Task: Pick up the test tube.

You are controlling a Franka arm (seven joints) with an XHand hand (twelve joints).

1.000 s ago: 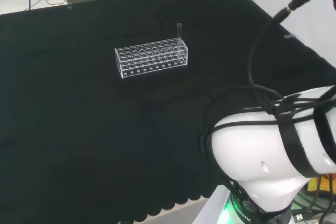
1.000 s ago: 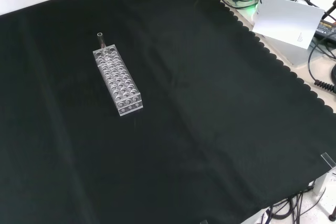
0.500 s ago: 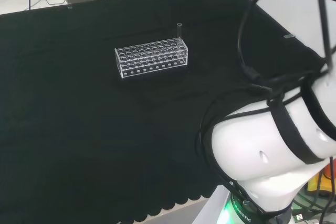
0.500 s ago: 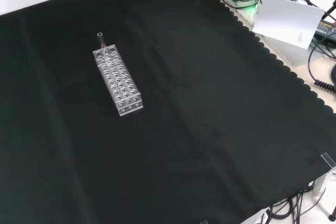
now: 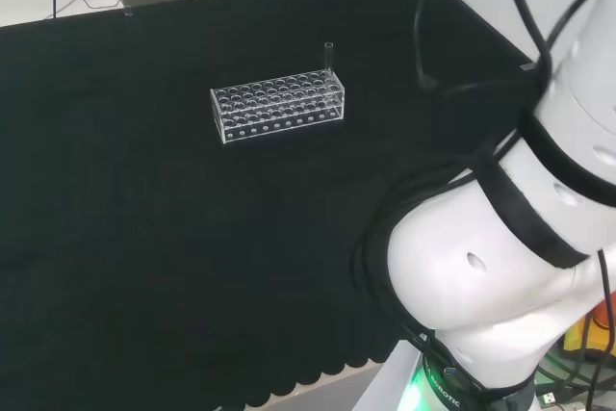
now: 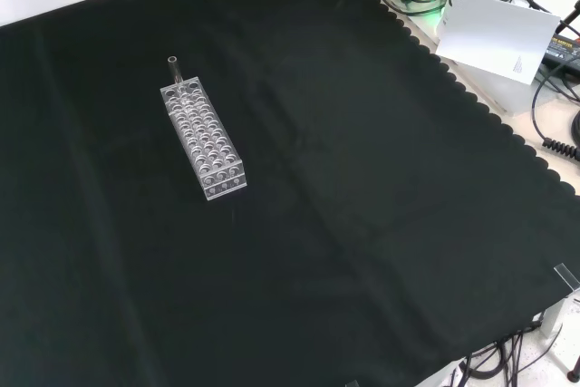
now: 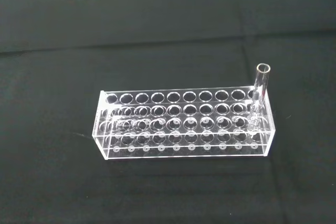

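Note:
A clear test tube [image 5: 328,55] stands upright in the middle hole at one end of a clear plastic rack [image 5: 278,105] on the black cloth. In the front view the test tube [image 6: 174,68] rises from the far end of the rack [image 6: 203,140]. The wrist view looks down on the rack [image 7: 184,124] from some way off, with the test tube [image 7: 259,90] in an end hole. All the other holes of the rack look empty.
The arm's white links [image 5: 510,247] stand large at the head view's right. Cables and a white sheet [image 6: 494,33] lie beyond the cloth's scalloped edge at the front view's top right. Wide black cloth [image 6: 362,224] surrounds the rack.
The arm's white links have swung up and to the right in the head view. The rack and test tube have not moved.

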